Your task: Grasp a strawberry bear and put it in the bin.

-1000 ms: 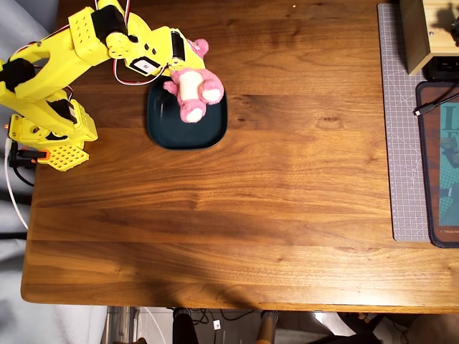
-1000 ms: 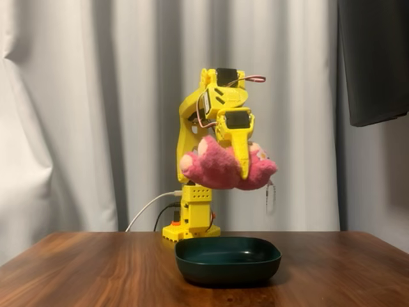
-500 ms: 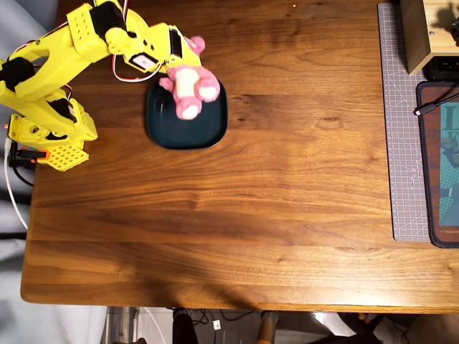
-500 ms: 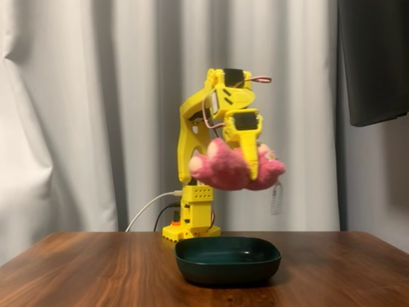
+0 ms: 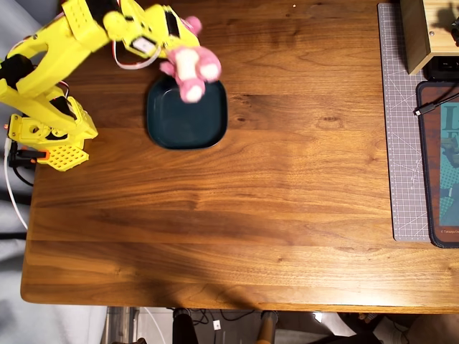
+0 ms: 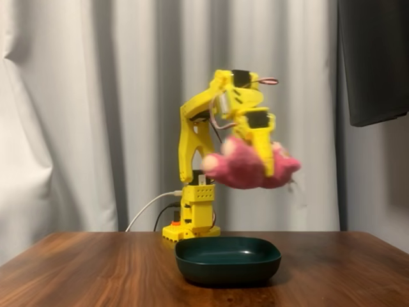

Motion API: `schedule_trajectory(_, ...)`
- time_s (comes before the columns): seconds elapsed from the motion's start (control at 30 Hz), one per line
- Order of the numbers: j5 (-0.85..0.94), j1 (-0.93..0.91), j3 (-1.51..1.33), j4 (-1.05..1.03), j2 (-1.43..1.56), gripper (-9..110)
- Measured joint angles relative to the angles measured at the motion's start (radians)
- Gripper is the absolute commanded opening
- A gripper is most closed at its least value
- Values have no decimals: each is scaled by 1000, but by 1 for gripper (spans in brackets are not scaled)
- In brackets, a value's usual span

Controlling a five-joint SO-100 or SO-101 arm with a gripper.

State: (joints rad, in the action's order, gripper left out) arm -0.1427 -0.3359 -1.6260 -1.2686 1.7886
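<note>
Risk: the strawberry bear [image 6: 246, 169] hangs high over the bin [image 6: 228, 259] and toward its right side in the fixed view; let go from here, I judge it could bounce off the raised rim or land on the table [image 5: 287, 215].
Cause: the height of the drop, a soft toy that tumbles, and a shallow dish.
Pincer: the pincer [image 6: 263, 167] is clamped across the bear's body, one yellow finger showing down its front.
Bear's place: in the air, well clear of the dish; in the overhead view it overlaps the bin's [image 5: 186, 122] upper edge, bear [image 5: 190, 68].
Bear's look: fluffy pink, white patches, lying roughly sideways; blurred in the fixed view, so the face is probably turned away, though I cannot be sure.
</note>
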Motion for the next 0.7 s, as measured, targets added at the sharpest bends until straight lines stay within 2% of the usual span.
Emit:
schedule_trajectory(0.27, -25, 160, 0, 0, -72, 0)
schedule_trajectory(0.7, -28, 80, 0, -129, -80, 1)
